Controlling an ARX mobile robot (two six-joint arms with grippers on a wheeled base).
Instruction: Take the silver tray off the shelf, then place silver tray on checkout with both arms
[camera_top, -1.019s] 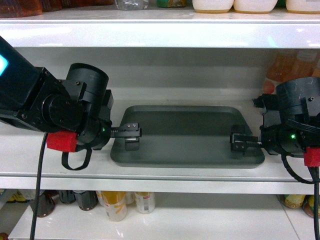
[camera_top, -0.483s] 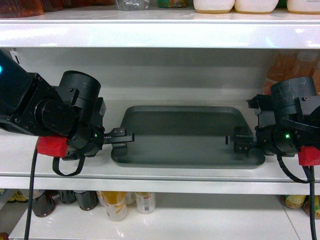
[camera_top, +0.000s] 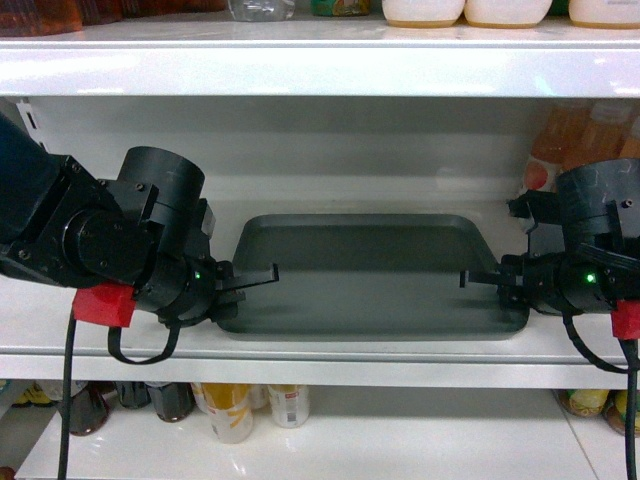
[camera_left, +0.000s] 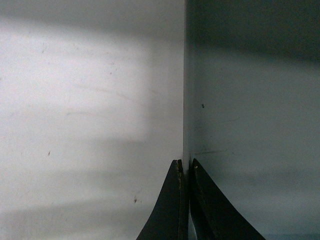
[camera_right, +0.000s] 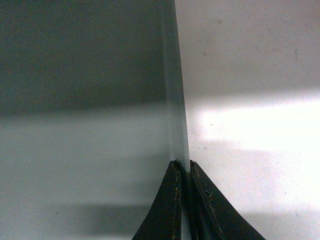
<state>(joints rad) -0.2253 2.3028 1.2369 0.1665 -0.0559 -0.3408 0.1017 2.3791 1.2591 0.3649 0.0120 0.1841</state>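
Clamped on opposite short rims, left gripper (camera_top: 262, 274) and right gripper (camera_top: 476, 277) each pinch the tray (camera_top: 368, 270); it lies flat on the shelf (camera_top: 300, 345), long axis running left to right.

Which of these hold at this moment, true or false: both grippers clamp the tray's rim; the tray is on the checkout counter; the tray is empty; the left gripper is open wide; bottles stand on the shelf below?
1. Both grippers clamp the rim: true. The left gripper and right gripper are each shut on an edge of the silver tray.
2. Tray on the checkout: false. It rests on the shelf.
3. Tray is empty: true.
4. Left gripper open wide: false. It is shut on the rim.
5. Bottles below: true.
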